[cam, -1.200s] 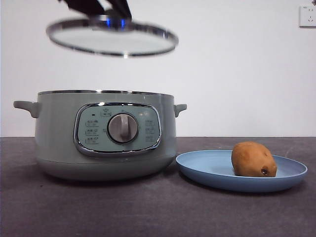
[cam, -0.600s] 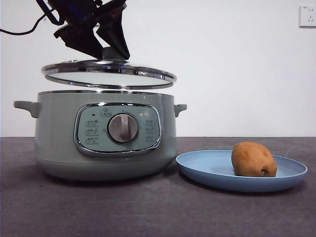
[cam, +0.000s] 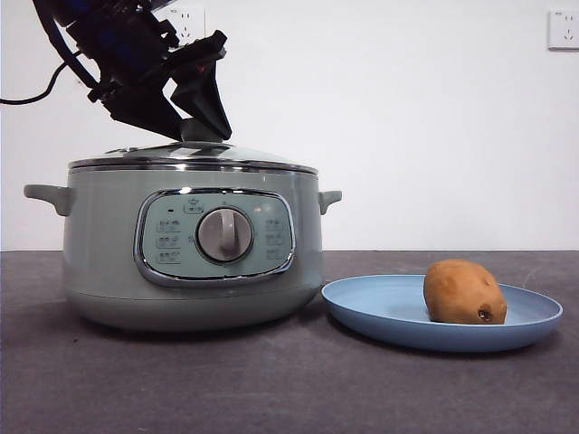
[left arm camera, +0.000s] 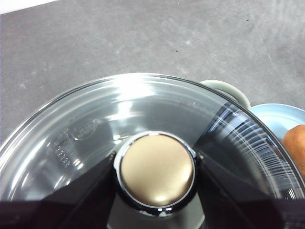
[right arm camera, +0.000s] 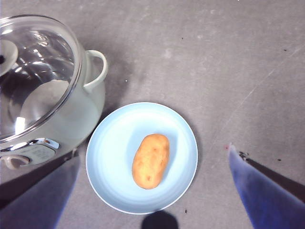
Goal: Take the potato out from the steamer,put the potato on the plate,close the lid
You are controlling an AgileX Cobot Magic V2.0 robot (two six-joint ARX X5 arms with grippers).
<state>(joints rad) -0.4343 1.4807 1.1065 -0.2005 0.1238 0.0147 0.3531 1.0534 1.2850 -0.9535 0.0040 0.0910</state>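
Fig. — front view, L to R. I have the left gripper [cam: 201,127] over the steamer [cam: 190,249], its two jaws clamped either side of the lid knob [left arm camera: 157,171]; the wrist view shows both jaws touching the knob. The lid [cam: 192,158] looks seated on the chrome rim, level, no gap visible from the front, so I judge the last step, closing the lid, is all but done.

R of the pot: the plate [cam: 380,312], just beside the steamer base, w/ the potato [cam: 464,291] lying on it, toward the plate's far-R half, dark eye spot facing the camera. So steps 1 and 2 look complete.

The right gripper [right arm camera: 152,191] hangs high above the plate, jaws wide apart, holding nothing; it waits.

Next move, as I judge it: spread the left jaws off the knob, then lift straight up w/o dragging the lid sideways off its seat.
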